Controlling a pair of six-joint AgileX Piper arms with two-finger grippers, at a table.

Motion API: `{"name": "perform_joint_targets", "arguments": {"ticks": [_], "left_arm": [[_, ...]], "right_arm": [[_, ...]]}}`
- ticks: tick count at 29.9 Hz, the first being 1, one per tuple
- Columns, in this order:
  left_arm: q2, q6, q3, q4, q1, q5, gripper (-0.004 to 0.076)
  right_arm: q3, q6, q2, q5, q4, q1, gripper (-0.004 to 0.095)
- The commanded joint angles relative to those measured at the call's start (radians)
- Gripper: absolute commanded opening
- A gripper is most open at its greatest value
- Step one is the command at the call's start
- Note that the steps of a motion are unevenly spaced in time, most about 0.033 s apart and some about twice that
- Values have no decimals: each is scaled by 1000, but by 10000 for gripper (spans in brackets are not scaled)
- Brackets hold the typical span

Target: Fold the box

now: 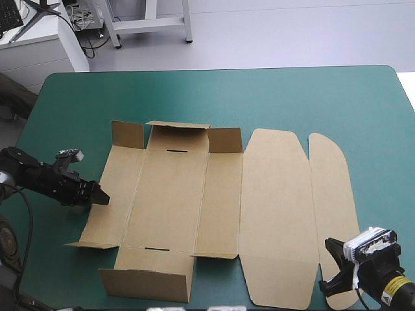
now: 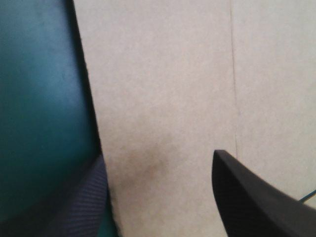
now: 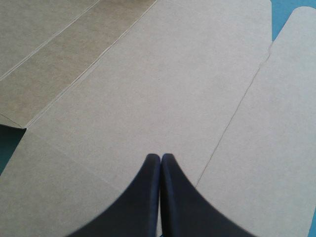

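Note:
The brown box (image 1: 194, 194) lies as a cut sheet on the teal-green cover, its lid (image 1: 275, 214) and rounded tuck flap (image 1: 334, 188) flat to the right. Short flaps at the far corners (image 1: 128, 135) and the near wall (image 1: 146, 282) stand partly raised. My left gripper (image 1: 100, 197) is at the sheet's left edge. In the left wrist view that gripper (image 2: 159, 155) is open, with the board's edge (image 2: 91, 113) between the fingers. My right gripper (image 1: 332, 262) sits at the lid's near right corner. Seen from the right wrist, it (image 3: 160, 158) is shut over the flat board (image 3: 163, 84).
The teal-green cover (image 1: 259, 97) shows on every side of the sheet, widest toward the far edge. The table's near edge lies close behind the right gripper.

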Motion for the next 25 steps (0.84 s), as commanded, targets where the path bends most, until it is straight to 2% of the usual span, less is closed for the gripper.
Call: {"name": "perform_joint_targets", "arguments": {"ticks": [1, 10, 16, 20, 25], "left_arm": [[-19, -4, -27, -24, 2, 11, 442], [-14, -43, -25, -6, 0, 24, 442], [17, -12, -24, -65, 0, 119, 442], [28, -8, 3, -102, -2, 119, 442], [36, 68, 76, -178, -3, 119, 442]], "right_arm": [[-23, -6, 8, -71, -1, -3, -19], [-23, -6, 8, -72, 10, -3, -19], [-23, -6, 8, -73, 10, -3, -18], [-23, -6, 8, -73, 10, -3, -19], [-23, -6, 8, -73, 10, -3, -19]]}}
